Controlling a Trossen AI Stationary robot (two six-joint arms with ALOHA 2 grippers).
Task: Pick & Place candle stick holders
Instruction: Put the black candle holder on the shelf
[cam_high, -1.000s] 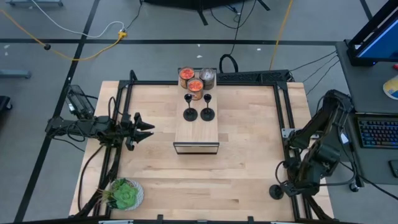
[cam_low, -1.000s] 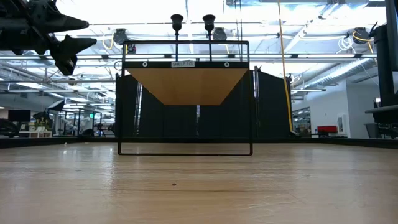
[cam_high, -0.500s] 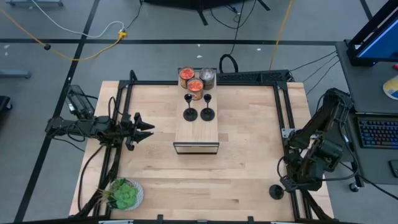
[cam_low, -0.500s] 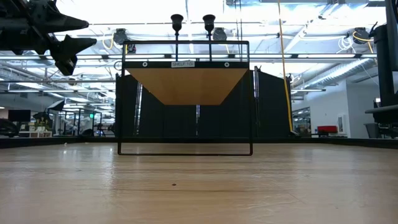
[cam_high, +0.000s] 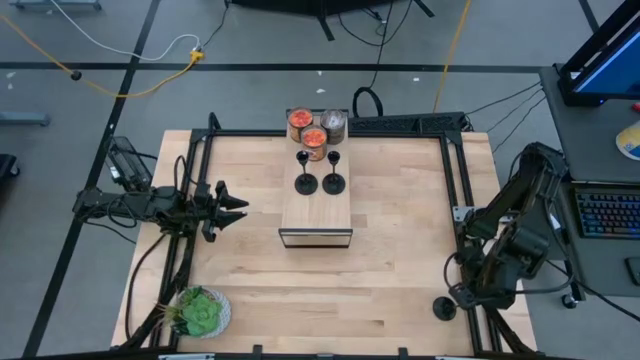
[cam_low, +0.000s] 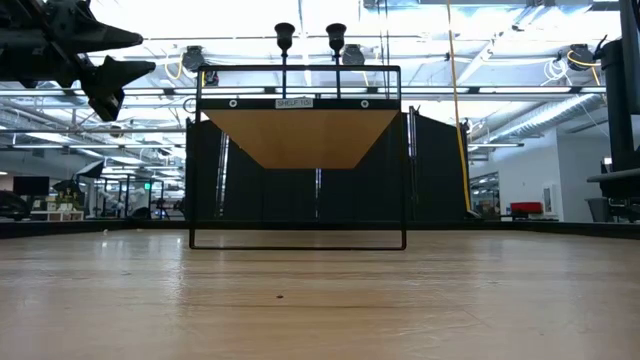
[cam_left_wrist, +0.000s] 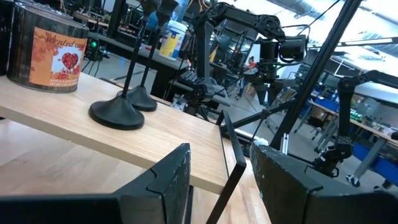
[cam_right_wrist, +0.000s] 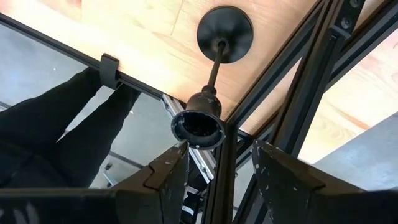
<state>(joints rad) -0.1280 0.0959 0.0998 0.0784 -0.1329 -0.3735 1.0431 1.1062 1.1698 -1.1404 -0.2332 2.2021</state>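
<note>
Two black candle stick holders (cam_high: 305, 183) (cam_high: 333, 183) stand by their round bases on the top of a small wooden shelf (cam_high: 316, 215) at mid-table. They also show in the left wrist view (cam_left_wrist: 117, 112) (cam_left_wrist: 143, 99). A third holder (cam_high: 443, 307) stands on its base (cam_right_wrist: 225, 34) at the table's near right corner. My right gripper (cam_right_wrist: 217, 155) hangs open above it, slanting down, with the holder's cup (cam_right_wrist: 198, 127) just ahead of its fingertips and untouched. My left gripper (cam_high: 238, 208) waits open and level, left of the shelf.
Two jars with red-orange contents (cam_high: 300, 122) (cam_high: 314, 140) and a silvery jar (cam_high: 333, 122) stand on the shelf's far end. A green leafy thing on a plate (cam_high: 200, 312) lies at the near left. Black frame rails (cam_right_wrist: 292, 93) run close beside the third holder.
</note>
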